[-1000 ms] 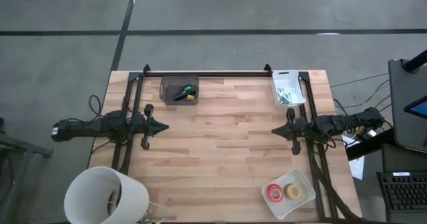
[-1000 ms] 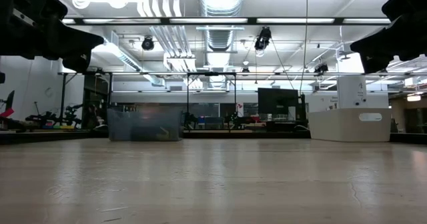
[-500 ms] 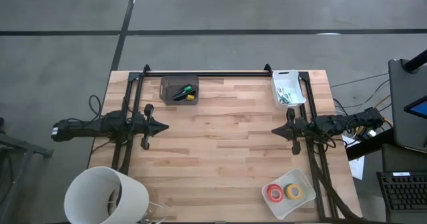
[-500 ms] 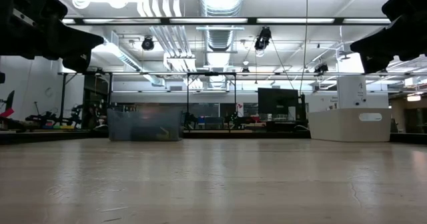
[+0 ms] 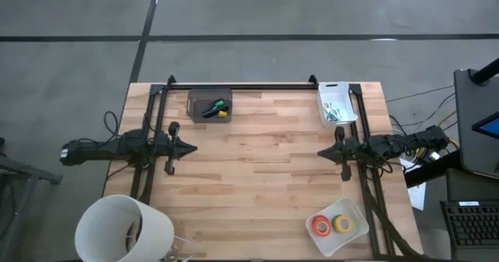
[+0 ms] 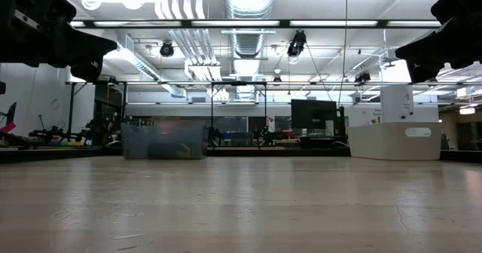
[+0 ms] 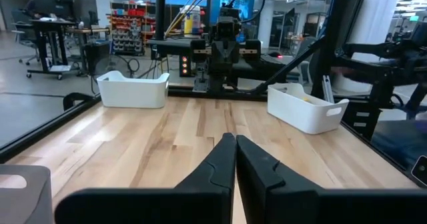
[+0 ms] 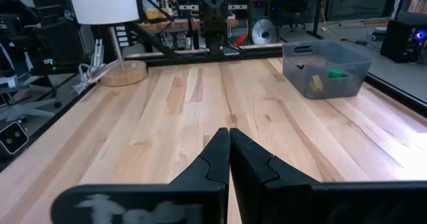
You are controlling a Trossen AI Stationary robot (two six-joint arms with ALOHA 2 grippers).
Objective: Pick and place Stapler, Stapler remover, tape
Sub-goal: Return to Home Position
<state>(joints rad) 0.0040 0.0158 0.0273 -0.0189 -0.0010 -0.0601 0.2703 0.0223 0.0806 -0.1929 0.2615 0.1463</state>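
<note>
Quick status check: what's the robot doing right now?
Left hand and right hand shut, empty, parked apart. Staplers in dark bin; tape in white tray. Nothing in the way.

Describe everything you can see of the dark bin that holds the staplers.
The dark bin is a smoky, see-through rectangular tub, plastic by its look, with a handle slot in one end wall. It stands upright on the wooden table, close to the black rail, on the left arm's side. Inside lie a black stapler, a small green stapler and a small yellow stapler.

Robotics lab: exposed ceiling ducts (image 6: 248,1), workbenches (image 7: 50,24).
</note>
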